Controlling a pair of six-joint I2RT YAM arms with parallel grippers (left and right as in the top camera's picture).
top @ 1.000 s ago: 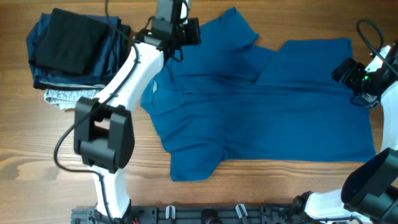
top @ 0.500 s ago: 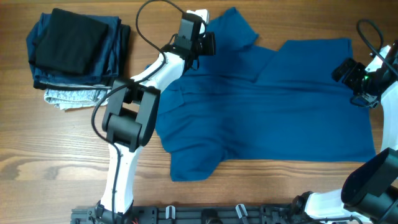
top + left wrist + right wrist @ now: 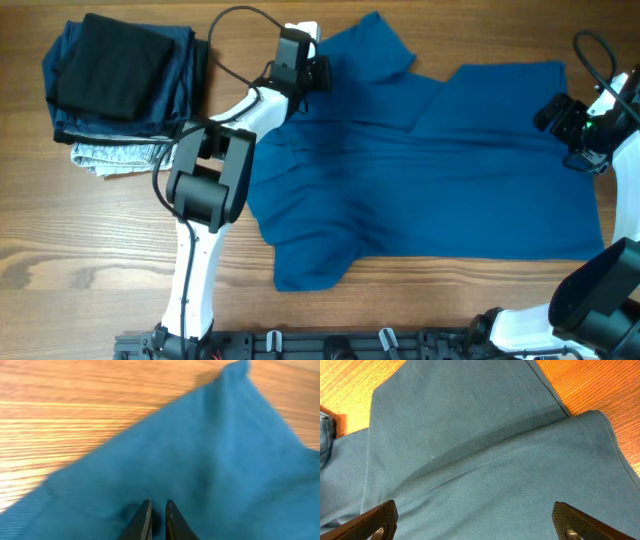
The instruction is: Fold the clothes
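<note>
So here's how we see it: the medium-blue short-sleeved soft T-shirt (image 3: 450, 180) is spread flat but a bit rumpled on the wooden desk (image 3: 80, 260), filling the middle and right side. Its long axis runs left to right. The sleeves sit at the left end, one pointing to the far edge and one to the near edge. The straight hem faces right. The far right part looks doubled over along a long crease.

The left hand (image 3: 305, 45) is over the far sleeve. In the left wrist view (image 3: 157, 505) its fingers are almost together with just a sliver of gap, right above the blue cloth. That view is blurry, so we can't tell whether any fabric is pinched.

The right hand (image 3: 560, 120) is at the shirt's far right corner. It's spread wide with nothing between the fingers, which sit at both lower corners of the right wrist view (image 3: 475, 520).

Off at the far left of the desk there's a stack: a black folded garment (image 3: 110, 65) on a dark navy folded piece (image 3: 185, 80), with a light grey speckled piece (image 3: 110, 155) poking out on the near side.
</note>
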